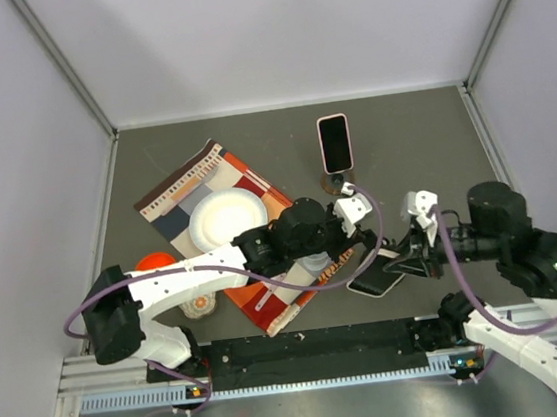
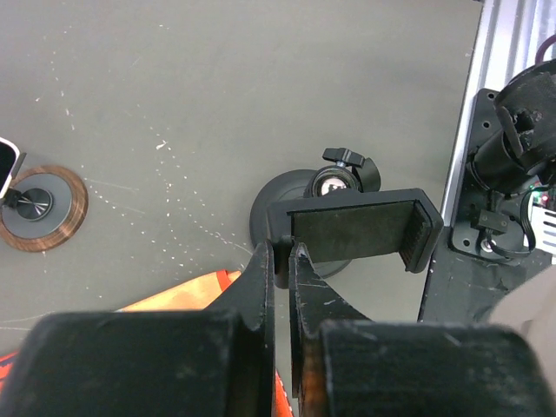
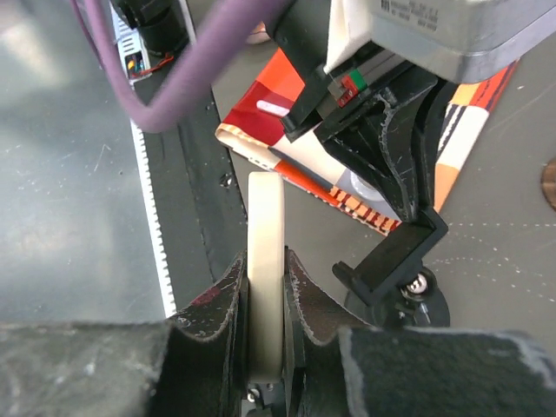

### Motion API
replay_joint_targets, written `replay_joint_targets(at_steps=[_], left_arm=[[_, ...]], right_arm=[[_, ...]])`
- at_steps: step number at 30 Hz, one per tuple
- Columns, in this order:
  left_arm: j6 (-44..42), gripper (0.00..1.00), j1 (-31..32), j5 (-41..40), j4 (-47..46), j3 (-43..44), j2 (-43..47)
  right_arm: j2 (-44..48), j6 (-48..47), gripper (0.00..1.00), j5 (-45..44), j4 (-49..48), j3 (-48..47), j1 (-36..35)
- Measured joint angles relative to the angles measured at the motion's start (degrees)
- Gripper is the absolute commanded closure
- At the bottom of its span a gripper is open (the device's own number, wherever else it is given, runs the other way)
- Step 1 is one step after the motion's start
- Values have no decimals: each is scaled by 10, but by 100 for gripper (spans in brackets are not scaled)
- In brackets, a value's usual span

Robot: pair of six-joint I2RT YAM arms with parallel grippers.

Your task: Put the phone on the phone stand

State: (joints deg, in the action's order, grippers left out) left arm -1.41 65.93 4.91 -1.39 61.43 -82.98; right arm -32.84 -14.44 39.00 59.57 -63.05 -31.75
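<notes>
Pale walls (image 1: pixel 238 32) close in a dark grey table (image 1: pixel 422 142), scuffed with fine white scratches. Far to my left an orange round thing (image 1: pixel 154 261) sits on the table, just beside a patterned cloth (image 1: pixel 171 195) that carries a white plate (image 1: pixel 226 217). Further along, toward the back, a second phone (image 1: pixel 335 144) stands upright on a round wooden base (image 1: pixel 334 184).

My left hand (image 2: pixel 280 261) reaches across the cloth, its fingers pressed nearly together, pinching the left lip of the black phone stand (image 2: pixel 360 230). The stand's round foot rests on the table just off the cloth's corner, and its cradle is tilted up and holds nothing.

The phone (image 3: pixel 265 217) is just beside the stand, on its near side, not on it. My right hand (image 3: pixel 265 268) clamps it between both fingers, seen edge-on from the wrist; from above its pale-cased body juts out leftward, high over the table
</notes>
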Motion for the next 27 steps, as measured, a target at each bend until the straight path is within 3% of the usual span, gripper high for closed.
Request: replay_joint_targets(at_steps=[11,27], left_arm=[[-24,100,-32,89,2,0,-1],[-72,100,-85,215,5,4,-12]], right_arm=[[-64,-48,100,68,-177,121,0],[-78,-76,100,77,-262,156,22]])
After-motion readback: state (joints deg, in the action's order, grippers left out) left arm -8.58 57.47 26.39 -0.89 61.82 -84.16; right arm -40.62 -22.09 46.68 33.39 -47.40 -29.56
